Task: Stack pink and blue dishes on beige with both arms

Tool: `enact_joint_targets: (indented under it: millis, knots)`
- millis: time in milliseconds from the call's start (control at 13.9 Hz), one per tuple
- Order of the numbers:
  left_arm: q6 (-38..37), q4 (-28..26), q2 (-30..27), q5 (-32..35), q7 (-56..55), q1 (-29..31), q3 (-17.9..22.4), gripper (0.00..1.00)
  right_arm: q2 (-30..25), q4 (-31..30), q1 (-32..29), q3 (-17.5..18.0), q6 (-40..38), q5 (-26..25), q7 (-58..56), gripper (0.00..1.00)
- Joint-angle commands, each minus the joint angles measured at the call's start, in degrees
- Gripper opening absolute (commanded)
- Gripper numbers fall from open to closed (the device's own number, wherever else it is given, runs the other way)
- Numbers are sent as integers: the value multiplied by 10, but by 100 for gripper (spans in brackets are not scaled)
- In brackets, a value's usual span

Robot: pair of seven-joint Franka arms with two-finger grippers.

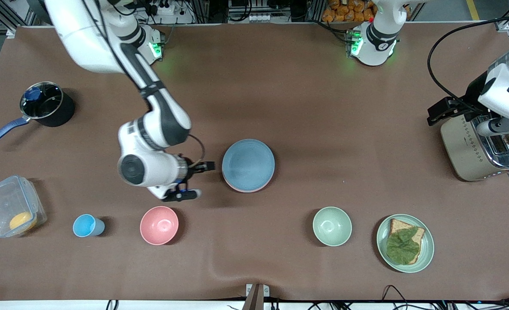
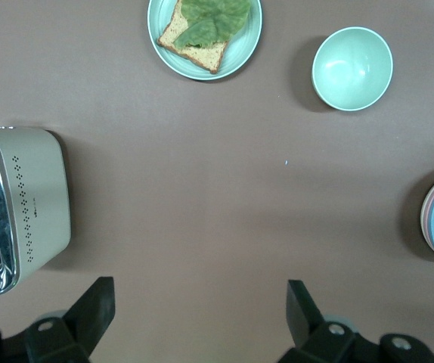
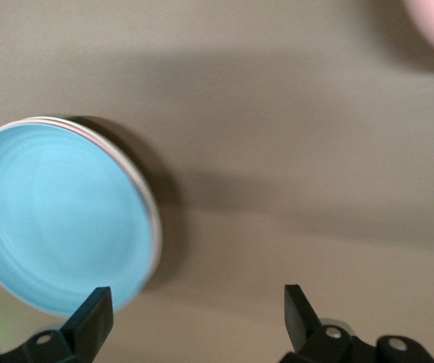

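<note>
Nearest the camera, in a row at about 6 o'clock on the table point(image 1: 280, 86), stood a blue cup point(image 1: 88, 225), a pink bowl point(image 1: 159, 225), a green bowl point(image 1: 332, 226) and a green plate point(image 1: 426, 252) with bread and a leaf on it. Next out, near the table's middle, lay the blue plate point(image 1: 248, 164) on top of the pink plate point(image 1: 242, 188), only a thin pink edge showing under it. In the right wrist view a pale line ran beneath that pink edge, probably the beige plate, though I could not be sure.

The right gripper point(image 1: 194, 181) hung over bare table just beside the stack, at its 9 o'clock, jaws wide apart and holding nothing. The left gripper point(image 2: 198, 318) hovered near the toaster point(image 1: 482, 146) at 3 o'clock, jaws also wide open and empty.

The stacking looked finished. The main risk, as I judged it, was the right arm clipping the stack's rim on its way off and sliding the plates askew.

No readable writing or brand showed anywhere
</note>
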Motion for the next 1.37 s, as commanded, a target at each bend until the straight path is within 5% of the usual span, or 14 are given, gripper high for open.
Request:
enact_joint_targets:
  millis: [0,144,722,1082,1299]
  knots:
    - [-7,4,-8,-14,15,6,-1,100,-49,-13,-52,7,-48,-55,-57,100]
    - [-8,4,-11,-14,15,7,-1,100,-95,-17,-67,7,-90,-116,-61,100]
    - [-7,4,-11,-14,16,8,-1,100,-309,-60,-133,7,-146,-166,-128,100]
    - [-8,8,-13,-15,26,9,0,100,-385,-65,-127,-84,-203,-159,-145,100]
    - [-8,8,-13,-14,27,9,2,100,-391,-59,-119,-86,-219,-164,-138,100]
